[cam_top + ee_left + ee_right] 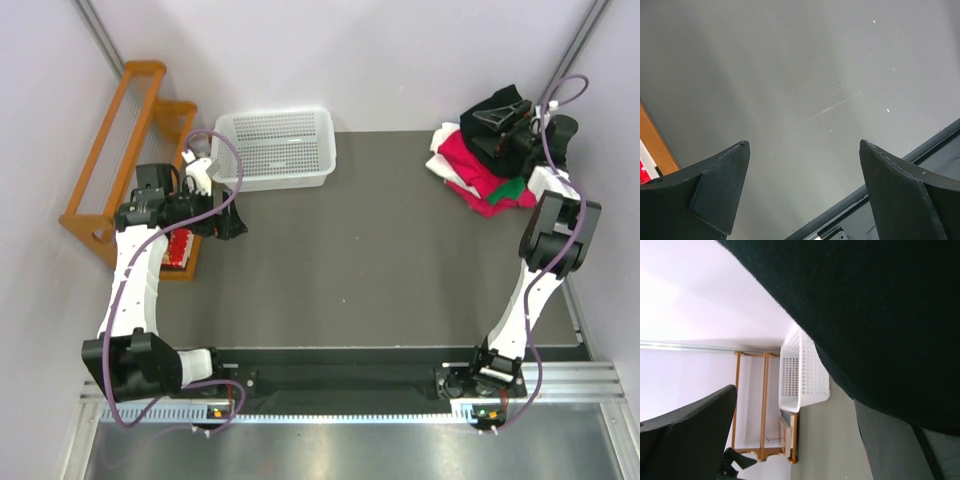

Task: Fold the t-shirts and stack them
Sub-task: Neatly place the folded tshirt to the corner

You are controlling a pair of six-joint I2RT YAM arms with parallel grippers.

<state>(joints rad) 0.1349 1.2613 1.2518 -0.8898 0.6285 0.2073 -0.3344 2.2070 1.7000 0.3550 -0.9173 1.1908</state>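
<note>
From above, the t-shirts (487, 165) are lying in a loose heap at the upper right of the frame, on the far right corner of the table (380, 260). The black shirt (503, 103) is sitting bunched on top, with red (468, 158), green (512, 187) and white (444, 166) cloth showing beneath it. The right arm (555, 225) is reaching up to that heap, and the right jaws are hanging at the black shirt's upper folds. The left arm (135, 265) is waiting well apart at the middle left, near the white basket (300, 178) and the wooden rack (110, 160). In the left wrist view, the left jaws are standing wide apart over bare table (805, 75), holding nothing, with no cloth in sight. In the right wrist view, the right jaws are also standing wide apart, and the black shirt (880, 315) is filling the upper right of the frame and covering the tip of the right-hand side. I cannot tell whether cloth is lying between them or only brushing one side. The basket (802, 375) is showing far behind. The right arm is plainly the nearer one, and the shirt is lying just ahead of its jaws, towards the upper right of that view. The shirt is too crumpled for any long axis to be showing, so a pinch on the top fold is looking like the likely next move.
</note>
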